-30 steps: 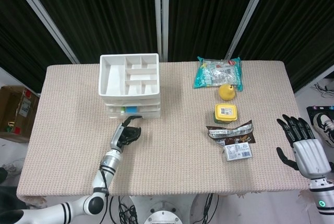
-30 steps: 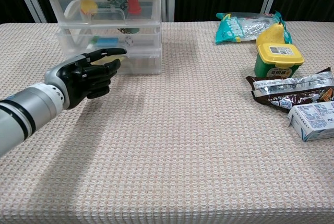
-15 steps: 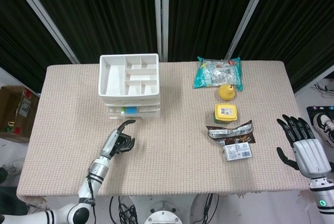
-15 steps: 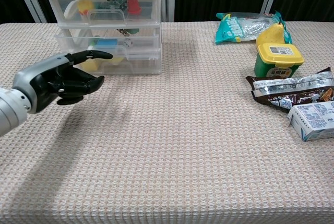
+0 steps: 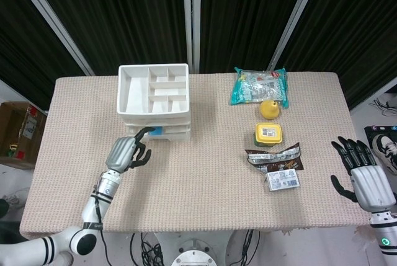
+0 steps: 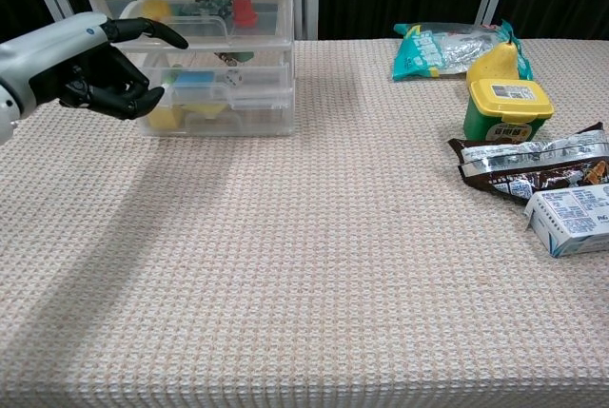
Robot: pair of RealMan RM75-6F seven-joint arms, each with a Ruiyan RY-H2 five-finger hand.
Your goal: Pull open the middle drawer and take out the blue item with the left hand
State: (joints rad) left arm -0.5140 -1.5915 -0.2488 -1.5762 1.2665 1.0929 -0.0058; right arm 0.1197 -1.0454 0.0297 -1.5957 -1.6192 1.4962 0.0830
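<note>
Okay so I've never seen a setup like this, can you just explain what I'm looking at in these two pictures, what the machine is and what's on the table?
This is a two-armed robot with humanlike hands, working at a cloth-covered table. One picture looks down from its head; the other looks forward from its chest.

The left hand is raised in front of a small clear plastic drawer unit, one finger pointing forward, the rest curled. It holds nothing. The blue item shows inside the middle drawer.

The right hand hovers open at the table's right edge, seen only from the head.

Also on the table: a teal snack bag, a yellow fruit, a yellow-lidded tub, a dark wrapper and a small box.
</note>
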